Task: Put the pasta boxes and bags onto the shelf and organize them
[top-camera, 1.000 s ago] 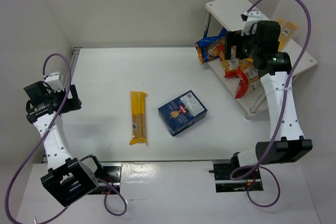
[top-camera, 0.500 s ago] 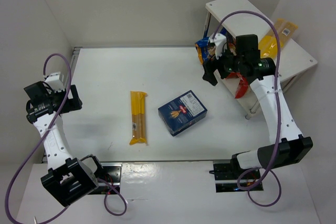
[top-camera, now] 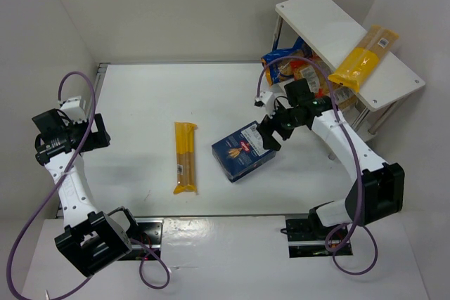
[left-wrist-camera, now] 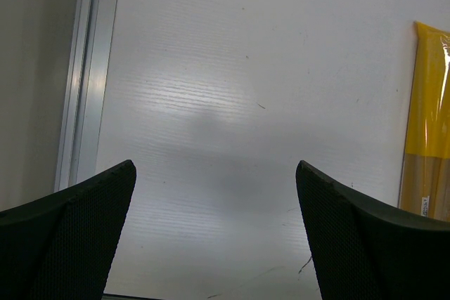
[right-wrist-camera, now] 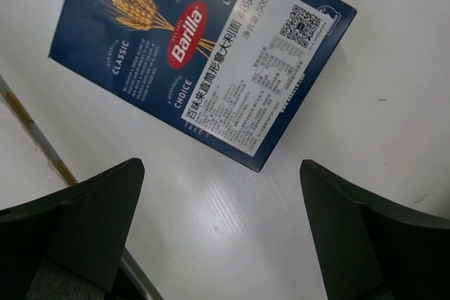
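Observation:
The dark blue pasta box lies flat on the table, its white label up. My right gripper hovers open just off the box's right corner, nothing between its fingers. One yellow spaghetti bag lies on the table left of the box. Another yellow spaghetti bag rests across the top board of the white shelf. A blue bag and red and orange bags sit on the lower tier, partly hidden. My left gripper is open over bare table, the spaghetti bag's end at its right.
The white table has a metal rail along its left edge. White walls close in on the left, back and right. The shelf's thin legs stand just right of my right forearm.
My right arm has swung down and left from the shelf to beside the blue box, uncovering the spaghetti bag on the top board. The left arm has not moved.

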